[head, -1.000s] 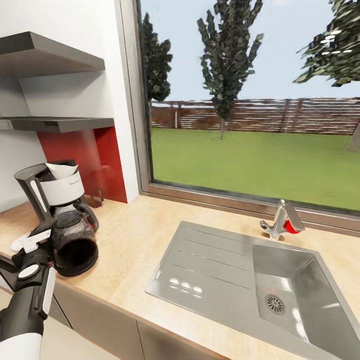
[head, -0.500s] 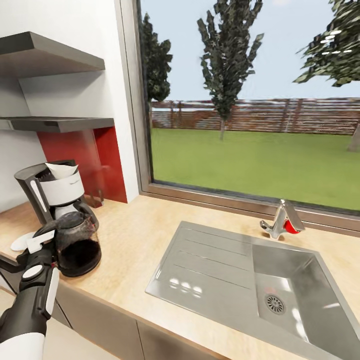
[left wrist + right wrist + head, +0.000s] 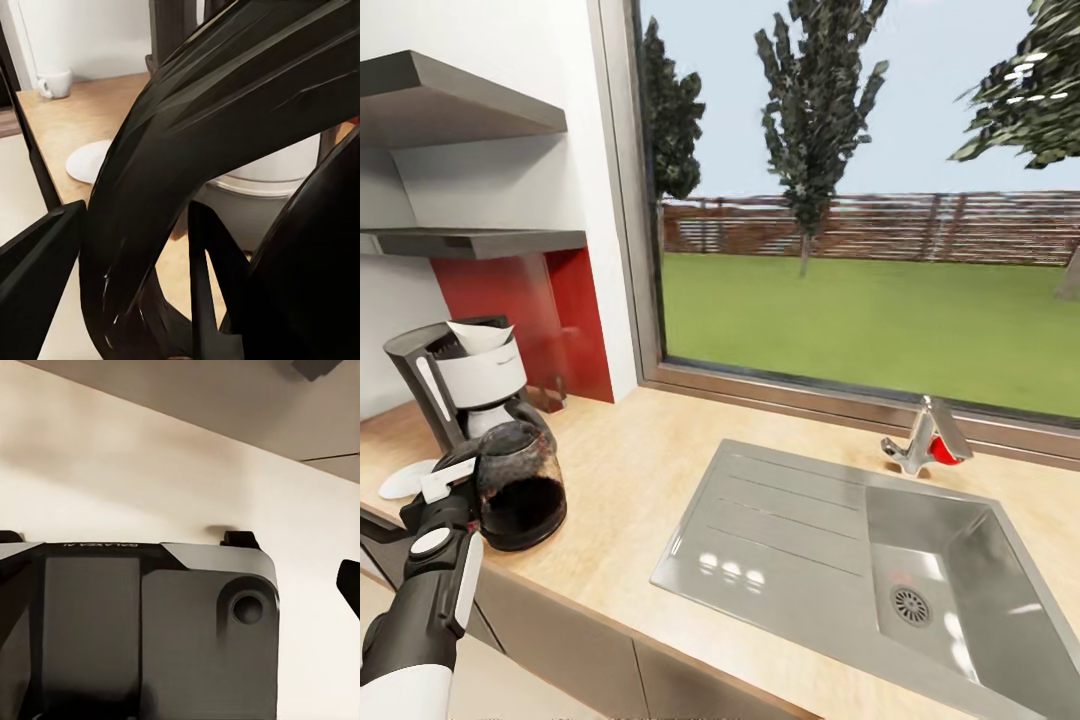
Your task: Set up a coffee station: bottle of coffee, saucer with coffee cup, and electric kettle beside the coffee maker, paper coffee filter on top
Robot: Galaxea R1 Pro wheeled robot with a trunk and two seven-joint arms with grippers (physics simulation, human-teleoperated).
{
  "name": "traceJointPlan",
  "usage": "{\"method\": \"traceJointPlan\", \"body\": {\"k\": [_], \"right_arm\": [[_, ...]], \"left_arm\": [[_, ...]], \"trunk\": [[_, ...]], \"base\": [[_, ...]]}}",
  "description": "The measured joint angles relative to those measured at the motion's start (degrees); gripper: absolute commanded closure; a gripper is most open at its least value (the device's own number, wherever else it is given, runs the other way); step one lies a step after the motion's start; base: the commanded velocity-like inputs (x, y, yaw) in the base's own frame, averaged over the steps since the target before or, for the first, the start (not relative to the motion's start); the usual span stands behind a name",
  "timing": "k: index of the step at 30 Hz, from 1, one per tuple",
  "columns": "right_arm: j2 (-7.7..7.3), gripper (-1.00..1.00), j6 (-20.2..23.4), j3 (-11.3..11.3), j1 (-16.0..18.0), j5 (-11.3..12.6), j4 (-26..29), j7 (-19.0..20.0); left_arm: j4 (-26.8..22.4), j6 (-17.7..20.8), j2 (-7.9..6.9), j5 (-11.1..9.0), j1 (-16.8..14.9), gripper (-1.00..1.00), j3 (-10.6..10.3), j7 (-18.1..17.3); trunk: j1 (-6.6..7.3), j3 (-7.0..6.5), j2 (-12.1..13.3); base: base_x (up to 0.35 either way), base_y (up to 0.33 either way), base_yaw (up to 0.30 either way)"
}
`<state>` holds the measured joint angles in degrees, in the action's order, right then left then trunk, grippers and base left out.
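The black and white coffee maker (image 3: 465, 380) stands on the countertop (image 3: 630, 470) at the left, with a white paper filter (image 3: 478, 335) on its top. Right in front of it is the dark rounded electric kettle (image 3: 520, 490), upright on the counter. My left gripper (image 3: 468, 478) is shut on the kettle's black handle (image 3: 187, 150). A white saucer (image 3: 405, 480) lies left of the coffee maker, and the left wrist view also has this saucer (image 3: 90, 161) and a white coffee cup (image 3: 56, 82) further off. My right gripper (image 3: 178, 566) is open with nothing held, beside the robot's grey body.
A steel sink (image 3: 920, 570) with a drainboard and a tap (image 3: 925, 440) takes up the counter's right half. Two grey wall shelves (image 3: 470, 240) hang above the coffee maker beside a red panel. A big window runs along the back.
The kettle in my left gripper has shifted a little to the right and gone from tilted to upright beside the coffee maker. The head camera has tipped slightly.
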<state>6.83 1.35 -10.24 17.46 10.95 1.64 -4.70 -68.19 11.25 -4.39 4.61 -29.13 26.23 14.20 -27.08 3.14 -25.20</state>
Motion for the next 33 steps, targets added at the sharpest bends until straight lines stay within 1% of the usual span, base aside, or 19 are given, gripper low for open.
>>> {"method": "traceJointPlan", "body": {"k": [5, 11, 16, 25, 26, 29, 31, 33], "right_arm": [[0.01, -1.0, 0.0, 0.0, 0.0, 0.0, 0.1, 0.0], [-0.07, -1.0, -0.1, 0.0, 0.0, -0.1, 0.1, 0.0], [-0.07, -1.0, -0.1, 0.0, 0.0, -0.1, 0.1, 0.0], [-0.09, -1.0, -0.1, -0.1, 0.0, -0.1, 0.1, 0.0], [-0.08, -1.0, -0.1, -0.1, 0.0, -0.1, 0.1, 0.0], [-0.14, -1.0, -0.1, -0.1, 0.0, -0.1, 0.0, 0.0], [-0.15, -1.0, -0.1, -0.1, 0.0, -0.1, 0.0, 0.0], [-0.32, -1.0, -0.1, -0.1, 0.0, -0.1, 0.0, 0.0]], "left_arm": [[0.0, -0.1, 0.0, 0.0, 0.0, 1.0, 0.0, 0.0], [0.0, -0.7, 0.0, -0.1, 0.0, 1.0, 0.2, 0.0], [0.1, -2.6, 0.0, -0.1, 0.0, 1.0, 0.3, -0.1], [0.2, -2.8, 0.0, -0.2, 0.0, 1.0, 0.3, -0.1], [0.2, -2.8, 0.03, -0.3, 0.0, 1.0, 0.3, -0.2], [1.9, -2.9, 0.03, -0.4, 0.0, 1.0, 0.2, -0.1], [3.9, -2.9, -0.04, 0.3, -0.1, 1.0, 0.1, 0.0], [4.6, -3.2, -0.04, 0.5, -0.1, 1.0, 0.1, 0.0]], "trunk": [[0.0, 0.07, 0.0], [-1.31, 1.15, -2.4], [-1.32, 1.15, -2.4], [-1.32, 1.16, -2.4], [-1.54, 1.33, -2.8], [-2.2, 1.88, -4.0], [-2.63, 2.22, -4.8], [-2.64, 2.22, -4.9]], "base": [[0.0, 0.0, 0.0], [0.0, 0.0, 0.0], [0.0, 0.0, 0.0], [0.0, 0.0, 0.0], [0.0, 0.0, 0.0], [0.0, 0.0, 0.0], [0.0, 0.0, 0.0], [0.0, 0.0, 0.0]]}}
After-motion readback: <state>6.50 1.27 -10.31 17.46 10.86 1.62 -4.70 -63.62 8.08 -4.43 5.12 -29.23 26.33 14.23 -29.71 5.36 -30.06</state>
